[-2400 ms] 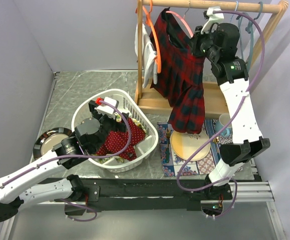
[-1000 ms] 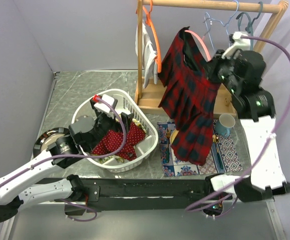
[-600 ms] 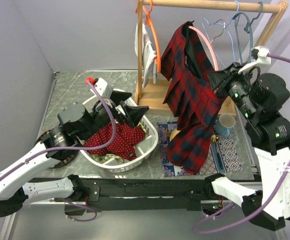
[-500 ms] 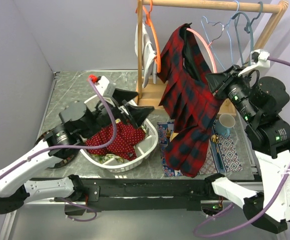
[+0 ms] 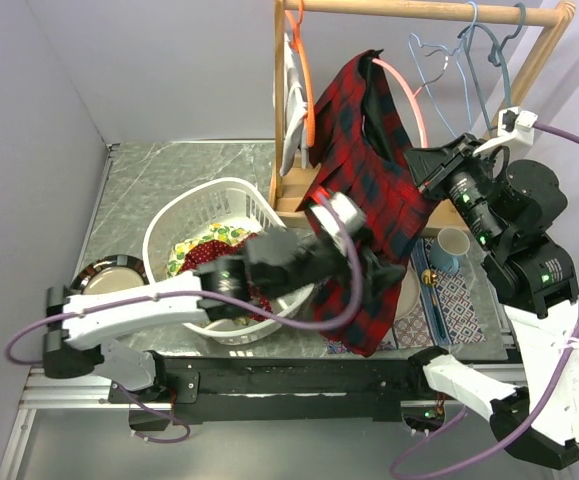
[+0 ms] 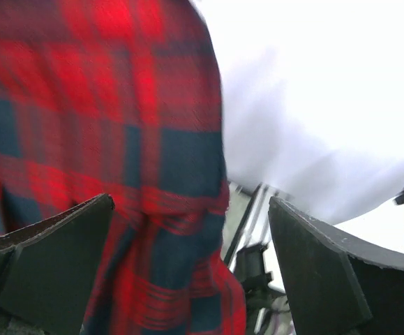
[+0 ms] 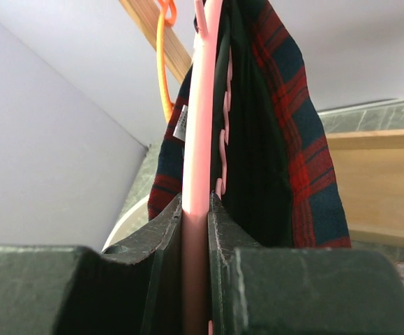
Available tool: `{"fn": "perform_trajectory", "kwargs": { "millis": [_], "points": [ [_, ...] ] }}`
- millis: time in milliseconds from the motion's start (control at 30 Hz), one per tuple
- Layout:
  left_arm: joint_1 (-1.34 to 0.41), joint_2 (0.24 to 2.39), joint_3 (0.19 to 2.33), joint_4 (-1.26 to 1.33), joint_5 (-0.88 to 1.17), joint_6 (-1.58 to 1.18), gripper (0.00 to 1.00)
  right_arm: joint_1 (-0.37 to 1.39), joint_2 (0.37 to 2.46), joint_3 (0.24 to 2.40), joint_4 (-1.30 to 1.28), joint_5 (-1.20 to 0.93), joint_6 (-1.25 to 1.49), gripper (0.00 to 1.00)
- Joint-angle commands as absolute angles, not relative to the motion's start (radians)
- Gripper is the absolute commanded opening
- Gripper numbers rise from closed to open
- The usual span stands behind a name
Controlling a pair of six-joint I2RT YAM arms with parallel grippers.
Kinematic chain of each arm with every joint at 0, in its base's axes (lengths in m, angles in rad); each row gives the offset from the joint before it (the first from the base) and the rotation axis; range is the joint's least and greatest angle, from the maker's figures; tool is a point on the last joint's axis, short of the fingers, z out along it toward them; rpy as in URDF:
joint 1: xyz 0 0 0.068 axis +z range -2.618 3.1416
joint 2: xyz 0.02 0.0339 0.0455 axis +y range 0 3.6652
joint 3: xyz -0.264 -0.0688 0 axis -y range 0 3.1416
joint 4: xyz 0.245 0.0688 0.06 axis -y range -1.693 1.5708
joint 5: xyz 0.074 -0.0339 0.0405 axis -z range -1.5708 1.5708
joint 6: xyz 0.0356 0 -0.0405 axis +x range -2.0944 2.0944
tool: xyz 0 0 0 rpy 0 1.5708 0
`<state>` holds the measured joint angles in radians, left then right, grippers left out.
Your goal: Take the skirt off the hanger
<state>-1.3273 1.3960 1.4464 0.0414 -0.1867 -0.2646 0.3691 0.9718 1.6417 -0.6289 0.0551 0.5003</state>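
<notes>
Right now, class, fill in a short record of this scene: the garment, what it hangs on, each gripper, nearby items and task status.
Garment: red and navy tartan pleated skirt
Hangs on: thin pink plastic hanger
Right gripper: shut on the hanger's arm
Left gripper: open wide, facing the skirt's lower part, gripping nothing
Nearby: white plastic laundry basket; wooden rack
Status: skirt not yet off the hanger
</notes>
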Motion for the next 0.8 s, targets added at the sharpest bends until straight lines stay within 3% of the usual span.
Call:
{"fn": "perform_trajectory", "kwargs": {
  "millis": [0,533,633,667,733,767],
  "points": [
    [-1.408,1.439,1.494,0.091,-0.368,-0.158,0.97,0.377,0.923,1.664,-0.373,0.118,0.540,0.00],
    [-1.463,1.655,1.462,0.238,-0.673,-0.025,0.99,0.377,0.835,1.519,-0.291,0.052,0.629,0.00],
    [-1.474,1.645,1.434,0.288,-0.663,0.028,0.74,0.377,0.841,1.528,-0.291,0.052,0.614,0.00],
    [-1.474,1.638,1.428,0.296,-0.661,0.029,0.50,0.379,0.841,1.532,-0.293,0.051,0.609,0.00],
    [-1.476,1.620,1.411,0.299,-0.646,0.023,0.33,0.377,0.841,1.529,-0.282,0.054,0.600,0.00],
    [-1.476,1.614,1.407,0.296,-0.622,0.020,0.19,0.377,0.838,1.526,-0.276,0.054,0.600,0.00]
  ]
}}
